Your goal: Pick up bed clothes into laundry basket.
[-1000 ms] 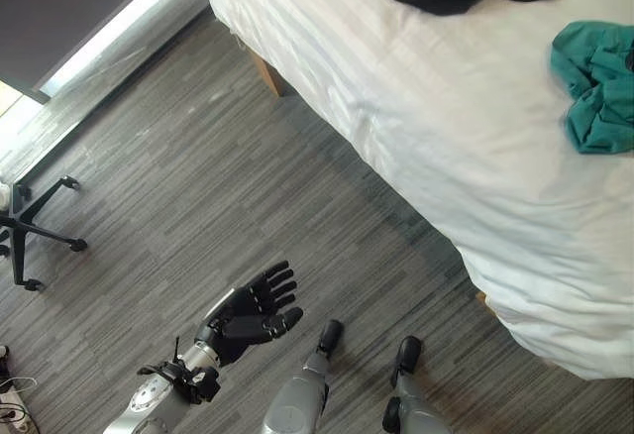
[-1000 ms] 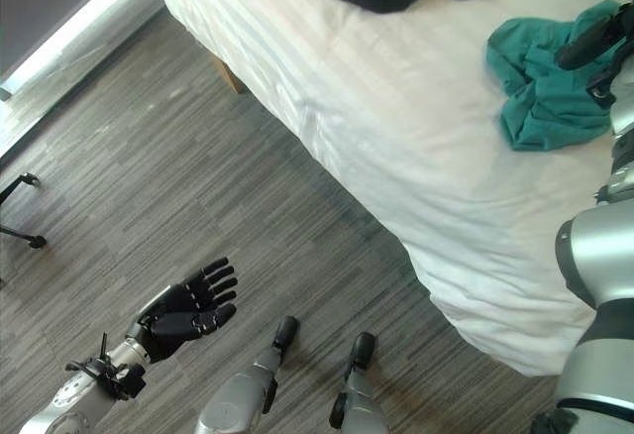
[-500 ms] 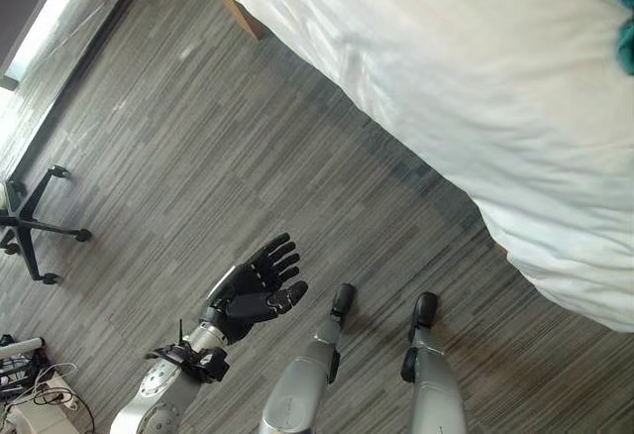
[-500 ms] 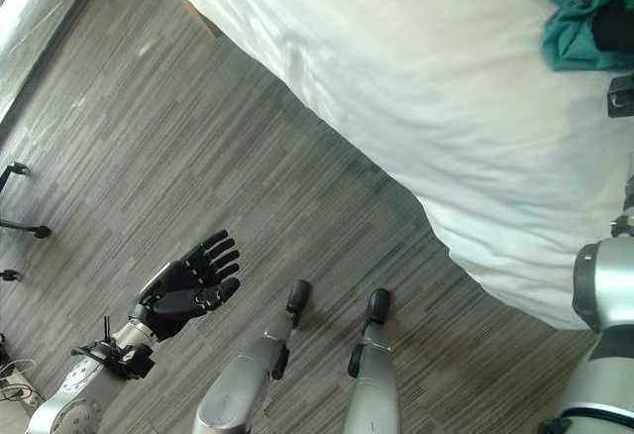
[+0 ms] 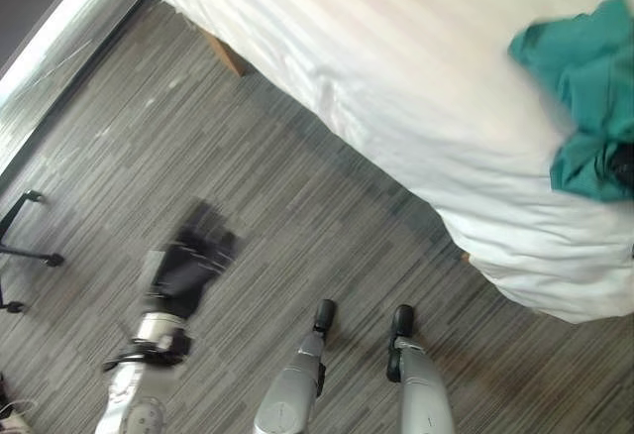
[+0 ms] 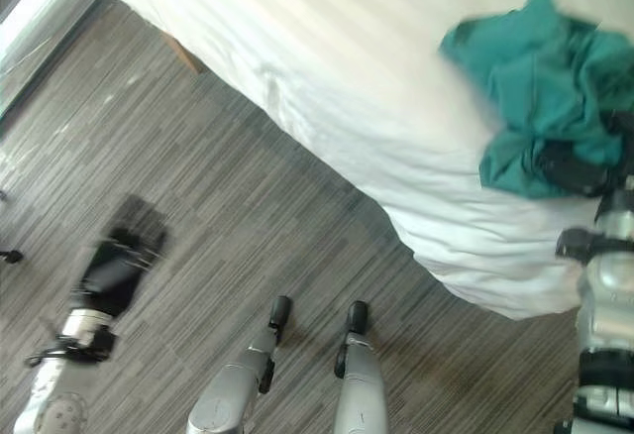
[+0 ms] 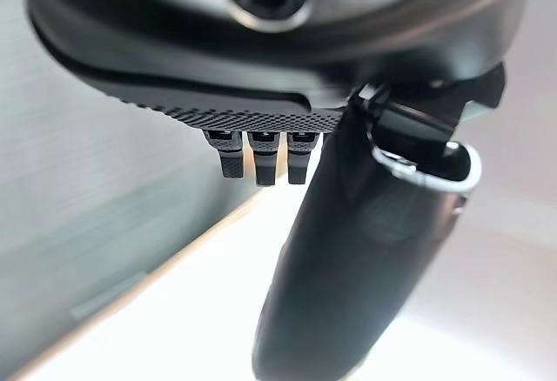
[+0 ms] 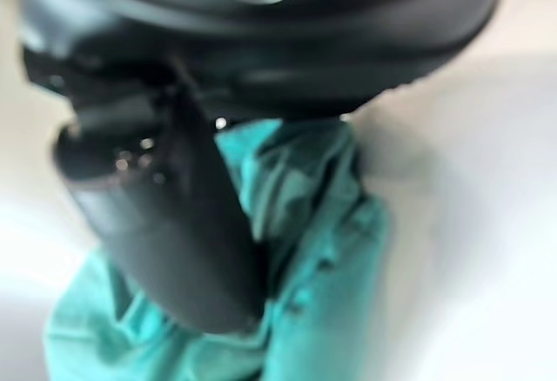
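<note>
On the white bed (image 6: 327, 87), near its corner edge, lies the teal garment (image 6: 535, 97), crumpled, its long axis running roughly from the bed's middle toward that edge. My right hand (image 6: 575, 168) sits at its near end; its fingers are closing on the cloth. I judge this the grasp step; next I need a firm pinch, then a lift. My left hand (image 5: 193, 261) hangs over the floor, fingers relaxed.
</note>
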You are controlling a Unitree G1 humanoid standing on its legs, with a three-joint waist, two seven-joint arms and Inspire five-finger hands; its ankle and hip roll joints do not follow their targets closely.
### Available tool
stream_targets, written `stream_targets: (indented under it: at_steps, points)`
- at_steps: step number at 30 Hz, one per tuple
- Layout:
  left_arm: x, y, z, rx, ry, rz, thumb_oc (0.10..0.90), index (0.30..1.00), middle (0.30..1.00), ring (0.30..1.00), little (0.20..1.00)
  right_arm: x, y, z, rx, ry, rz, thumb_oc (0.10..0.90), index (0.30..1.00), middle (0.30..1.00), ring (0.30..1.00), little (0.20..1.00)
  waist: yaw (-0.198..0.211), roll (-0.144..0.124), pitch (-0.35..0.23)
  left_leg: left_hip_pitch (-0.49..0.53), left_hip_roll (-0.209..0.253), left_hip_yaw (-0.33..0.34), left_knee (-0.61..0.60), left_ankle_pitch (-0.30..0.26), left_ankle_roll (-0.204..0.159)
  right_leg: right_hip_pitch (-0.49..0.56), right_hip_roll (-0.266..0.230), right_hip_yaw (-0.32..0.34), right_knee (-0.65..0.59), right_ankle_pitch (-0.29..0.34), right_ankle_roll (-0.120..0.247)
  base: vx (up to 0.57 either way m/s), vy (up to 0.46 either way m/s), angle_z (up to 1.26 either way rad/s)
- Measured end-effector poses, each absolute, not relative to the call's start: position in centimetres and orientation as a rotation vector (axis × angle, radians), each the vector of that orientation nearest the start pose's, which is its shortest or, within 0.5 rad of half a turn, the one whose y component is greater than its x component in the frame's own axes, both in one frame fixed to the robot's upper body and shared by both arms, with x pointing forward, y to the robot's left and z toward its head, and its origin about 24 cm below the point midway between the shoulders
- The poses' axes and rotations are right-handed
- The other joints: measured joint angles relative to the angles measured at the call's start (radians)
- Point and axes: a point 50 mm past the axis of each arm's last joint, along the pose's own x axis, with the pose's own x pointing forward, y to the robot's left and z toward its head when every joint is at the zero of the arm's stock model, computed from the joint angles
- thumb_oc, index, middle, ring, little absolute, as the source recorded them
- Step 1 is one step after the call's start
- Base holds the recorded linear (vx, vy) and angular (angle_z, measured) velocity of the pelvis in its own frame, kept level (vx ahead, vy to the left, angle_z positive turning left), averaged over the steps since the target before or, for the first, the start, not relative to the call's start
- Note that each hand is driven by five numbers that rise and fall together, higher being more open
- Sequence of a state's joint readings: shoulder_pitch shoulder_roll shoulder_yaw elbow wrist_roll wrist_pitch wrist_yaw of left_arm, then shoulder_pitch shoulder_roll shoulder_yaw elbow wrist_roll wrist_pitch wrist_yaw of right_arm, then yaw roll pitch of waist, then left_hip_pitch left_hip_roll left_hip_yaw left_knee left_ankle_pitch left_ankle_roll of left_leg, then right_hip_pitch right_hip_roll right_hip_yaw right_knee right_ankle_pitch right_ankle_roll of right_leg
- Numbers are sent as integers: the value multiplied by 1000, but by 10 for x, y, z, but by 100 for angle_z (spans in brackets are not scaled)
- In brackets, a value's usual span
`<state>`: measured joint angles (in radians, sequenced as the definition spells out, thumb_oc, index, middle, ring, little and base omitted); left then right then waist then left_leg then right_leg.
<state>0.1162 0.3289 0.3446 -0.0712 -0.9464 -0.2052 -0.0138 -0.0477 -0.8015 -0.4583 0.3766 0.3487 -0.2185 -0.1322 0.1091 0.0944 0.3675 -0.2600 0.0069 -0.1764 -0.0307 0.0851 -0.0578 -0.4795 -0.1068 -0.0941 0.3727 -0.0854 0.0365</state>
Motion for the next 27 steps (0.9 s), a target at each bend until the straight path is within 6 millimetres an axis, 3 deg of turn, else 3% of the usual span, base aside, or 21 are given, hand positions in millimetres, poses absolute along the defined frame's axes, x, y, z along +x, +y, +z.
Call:
stream_targets:
  at_steps: [4, 7, 10, 12, 13, 14, 15, 17, 19, 22, 24, 27]
  points:
    - [210, 325, 128, -476, -558, 495, 800, 900, 900, 900, 900, 192, -407, 98, -310, -54, -710, 400, 300, 300, 300, 300, -37, -19, -49, 29, 10, 3, -11, -2, 1, 26, 4, -9, 9, -7, -10, 62, -47, 4]
    - [230, 313, 146, -453, -619, 473, 800, 900, 900, 900, 900, 177, -398, 61, -246, 79, -718, 400, 300, 300, 300, 300, -84, -26, -78, 87, 23, 38, -4, -13, -20, 72, 27, 14, 2, -17, -9, 97, -119, -22]
    - [253, 305, 170, -497, -687, 445, 800, 900, 900, 900, 900, 179, -391, 51, -229, 115, -693, 400, 300, 300, 300, 300, -120, -52, -78, 94, 18, 63, 91, -41, -49, 116, 26, 27, 6, -35, -19, 54, -90, -21]
    - [267, 301, 185, -457, -708, 431, 800, 900, 900, 900, 900, 184, -387, 49, -201, 108, -695, 400, 300, 300, 300, 300, -146, -106, -55, 58, -11, 88, 307, -33, -66, 184, 31, 82, -27, -31, -48, 198, -61, -47]
    - [271, 300, 185, -464, -696, 438, 800, 900, 900, 900, 900, 185, -387, 51, -205, 100, -694, 400, 300, 300, 300, 300, -143, -116, -51, 27, -15, 85, 407, -29, -76, 223, 34, 106, -58, -23, -64, 149, 15, -59]
    - [272, 301, 183, -462, -687, 449, 800, 900, 900, 900, 900, 183, -387, 54, -217, 94, -691, 400, 300, 300, 300, 300, -143, -124, -50, 2, -5, 86, 450, -58, -90, 263, 44, 131, -101, -10, -80, 255, 39, -88]
    - [268, 308, 182, -415, -672, 464, 800, 900, 900, 900, 900, 178, -386, 61, -242, 71, -695, 400, 300, 300, 300, 300, -131, -133, -67, 18, 14, 114, 352, -67, -75, 292, 52, 132, -149, 23, -90, 177, 26, -96]
    - [265, 317, 187, -364, -677, 482, 800, 900, 900, 900, 900, 173, -389, 67, -252, 51, -714, 400, 300, 300, 300, 300, -136, -113, -78, -18, 56, 116, 282, -62, -85, 323, 82, 142, -179, 20, -105, 270, 65, -70]
    - [263, 332, 196, -273, -672, 510, 800, 900, 900, 900, 900, 169, -392, 67, -255, 53, -746, 400, 300, 300, 300, 300, -138, -114, -83, -62, 80, 116, 195, -39, -115, 350, 109, 156, -215, 30, -122, 293, 86, -46]
    - [261, 362, 194, -178, -596, 605, 800, 900, 900, 900, 900, 173, -389, 65, -243, 52, -742, 400, 300, 300, 300, 300, -126, -99, -90, -68, 108, 142, 119, -17, -108, 418, 140, 188, -260, 38, -133, 235, 158, -58]
    - [257, 374, 187, -148, -543, 656, 800, 900, 900, 900, 900, 171, -388, 64, -252, 59, -738, 400, 300, 300, 300, 300, -121, -88, -112, -34, 114, 199, 132, -16, -89, 452, 137, 231, -274, 10, -110, 351, 297, -59]
    - [255, 383, 175, -154, -493, 698, 800, 900, 900, 900, 900, 177, -384, 68, -258, 48, -717, 400, 300, 300, 300, 300, -120, -51, -141, 63, 112, 225, 79, -5, -52, 473, 119, 279, -271, -30, -59, 194, 204, -64]
